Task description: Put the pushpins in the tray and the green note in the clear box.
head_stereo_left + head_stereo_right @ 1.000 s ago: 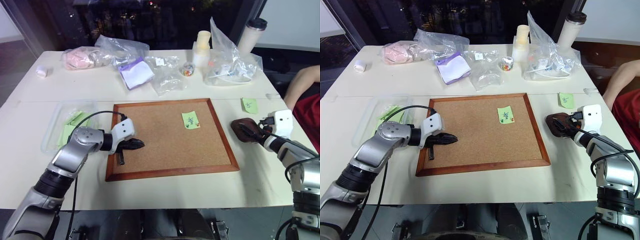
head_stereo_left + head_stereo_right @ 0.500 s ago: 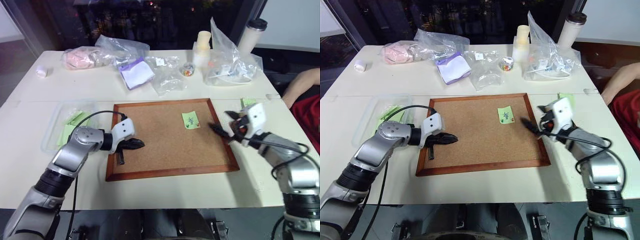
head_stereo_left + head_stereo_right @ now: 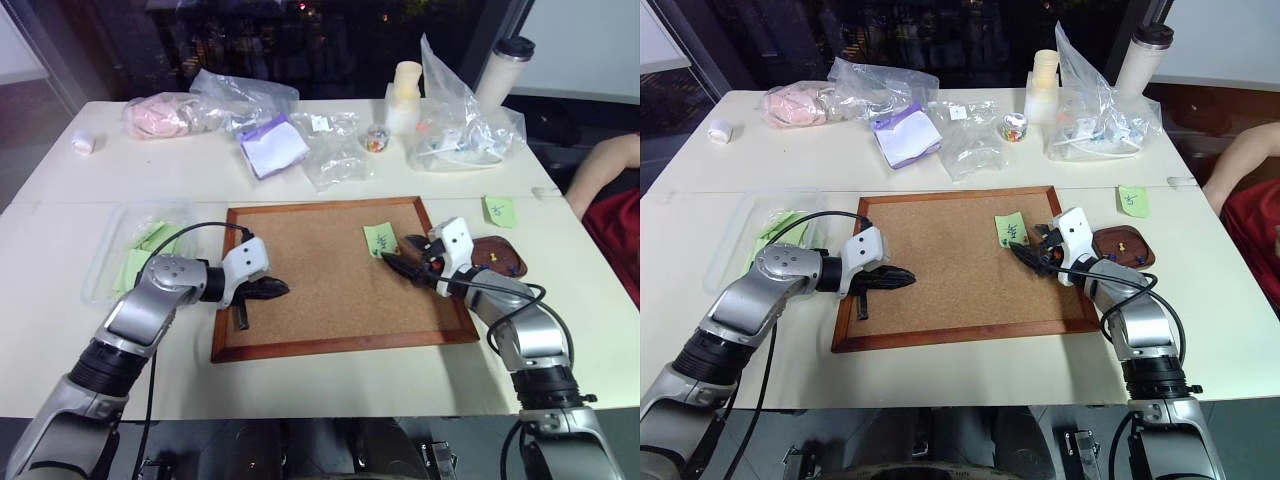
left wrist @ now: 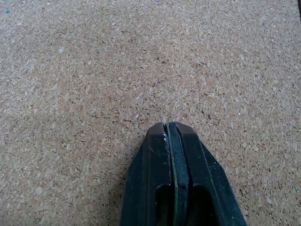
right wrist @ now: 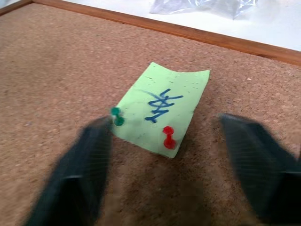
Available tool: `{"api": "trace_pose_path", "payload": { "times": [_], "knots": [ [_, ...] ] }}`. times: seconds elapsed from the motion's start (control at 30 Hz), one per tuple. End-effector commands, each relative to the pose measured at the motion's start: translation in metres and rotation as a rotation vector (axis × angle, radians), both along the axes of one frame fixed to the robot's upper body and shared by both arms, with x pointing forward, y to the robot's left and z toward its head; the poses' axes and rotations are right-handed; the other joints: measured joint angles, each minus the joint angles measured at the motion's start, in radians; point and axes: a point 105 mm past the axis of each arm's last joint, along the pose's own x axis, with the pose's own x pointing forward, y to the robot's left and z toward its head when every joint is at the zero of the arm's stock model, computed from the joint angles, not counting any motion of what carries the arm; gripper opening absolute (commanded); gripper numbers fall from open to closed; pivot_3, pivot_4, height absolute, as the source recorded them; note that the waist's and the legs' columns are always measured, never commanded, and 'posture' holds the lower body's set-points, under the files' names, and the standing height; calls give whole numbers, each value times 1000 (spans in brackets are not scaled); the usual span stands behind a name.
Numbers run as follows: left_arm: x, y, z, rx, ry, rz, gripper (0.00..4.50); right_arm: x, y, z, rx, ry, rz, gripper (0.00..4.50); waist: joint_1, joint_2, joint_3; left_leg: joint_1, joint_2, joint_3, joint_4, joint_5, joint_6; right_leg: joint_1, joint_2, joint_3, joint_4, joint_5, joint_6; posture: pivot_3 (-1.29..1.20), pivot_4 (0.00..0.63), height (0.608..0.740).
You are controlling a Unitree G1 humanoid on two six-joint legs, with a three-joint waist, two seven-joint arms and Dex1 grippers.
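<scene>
Pushpins [image 5: 168, 137], one green and one red, pin the green note [image 5: 162, 108] to the corkboard [image 3: 320, 280], the right hand [image 5: 164, 165] wide before it, the left hand [image 4: 171, 136] closed.

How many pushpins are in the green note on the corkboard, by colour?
Green pushpin: 1
Red pushpin: 1
Total: 2, both stuck along one edge of the green note on the corkboard.
</scene>
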Motion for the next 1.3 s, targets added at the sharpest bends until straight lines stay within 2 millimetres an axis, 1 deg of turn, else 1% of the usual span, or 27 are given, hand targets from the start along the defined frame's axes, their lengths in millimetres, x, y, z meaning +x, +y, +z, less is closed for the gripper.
{"api": "trace_pose_path", "payload": {
  "times": [0.03,0.1,0.13,0.3,0.33,0.4,0.53,0.57,0.7,0.83,0.9,0.93,0.97,1.03,1.1,1.17,1.23,1.3],
  "knots": [
    [-7,0,-14,24,48,-1,0,3,1,9,6,-51,2,1518,0,0,0,0,0,0,0,0,0,0,0,0,0,0,0,0,150,734],
    [-6,0,-14,24,47,1,0,3,0,9,11,-52,-2,451,0,0,0,0,0,0,0,0,0,0,0,0,0,0,0,0,150,734],
    [-6,1,-14,25,47,2,0,3,0,9,13,-51,-3,48,-1,0,0,0,0,0,0,0,0,0,0,0,0,0,0,0,150,734],
    [-6,1,-14,28,47,1,0,0,-3,10,20,-52,-10,48,0,0,0,0,0,0,0,0,0,0,0,0,0,0,0,0,150,734],
    [-6,1,-15,34,48,-1,0,0,-4,12,32,-63,-22,48,0,0,0,0,0,0,0,0,0,0,0,0,0,0,0,0,150,734],
    [-6,2,-17,53,54,-7,0,1,-8,22,61,-104,-52,48,1,0,0,0,0,0,0,0,0,0,0,0,0,0,0,0,150,734],
    [-13,9,-28,119,80,-31,0,0,-17,56,162,-222,-113,48,0,0,0,-1,0,0,0,0,0,-1,0,0,0,0,0,0,150,734],
    [-14,10,-30,128,84,-34,0,-1,-19,61,175,-233,-120,48,-1,1,1,-1,0,0,0,0,0,-1,0,0,0,0,0,0,150,734],
    [-16,13,-35,153,89,-39,0,-5,-23,71,217,-237,-144,48,-1,1,0,-1,0,0,0,0,0,-1,0,0,0,0,0,0,150,734],
    [-15,10,-35,141,88,-41,0,-11,-30,78,213,-241,-157,48,-3,2,-2,1,1,0,-1,0,0,0,1,0,0,0,0,0,150,734],
    [-15,10,-35,143,85,-44,0,-12,-37,79,204,-246,-188,48,-3,2,-2,1,1,1,-1,0,0,0,1,0,0,0,0,0,150,734],
    [-15,10,-34,141,81,-44,0,-11,-47,80,202,-254,-234,48,-3,2,-2,1,1,1,-1,0,0,0,1,1,0,0,0,0,150,734],
    [-14,9,-33,136,76,-41,0,-10,-61,80,188,-260,-294,48,-2,2,-2,1,1,1,-1,0,0,0,0,1,0,0,0,0,150,734],
    [-12,9,-32,128,70,-37,0,-11,-92,68,102,-228,-416,48,0,2,-2,1,0,1,-1,0,0,0,0,1,0,0,0,0,150,734],
    [-12,9,-31,126,68,-36,0,-15,-115,53,30,-182,-501,48,1,2,-2,1,0,1,-1,0,0,0,0,1,0,0,0,0,150,734],
    [-12,9,-31,125,68,-37,0,-17,-126,46,4,-156,-546,48,-1,2,-2,1,0,1,-1,0,0,1,0,1,-1,0,0,0,150,734],
    [-12,8,-32,125,68,-39,0,-19,-132,39,-4,-134,-562,48,-3,5,-4,2,0,1,-1,0,0,1,0,1,0,0,0,0,150,734],
    [-11,7,-32,124,68,-42,0,-21,-136,29,-18,-98,-568,48,-5,8,-6,3,0,1,-1,0,0,2,0,2,0,0,0,0,150,734]
  ]
}}
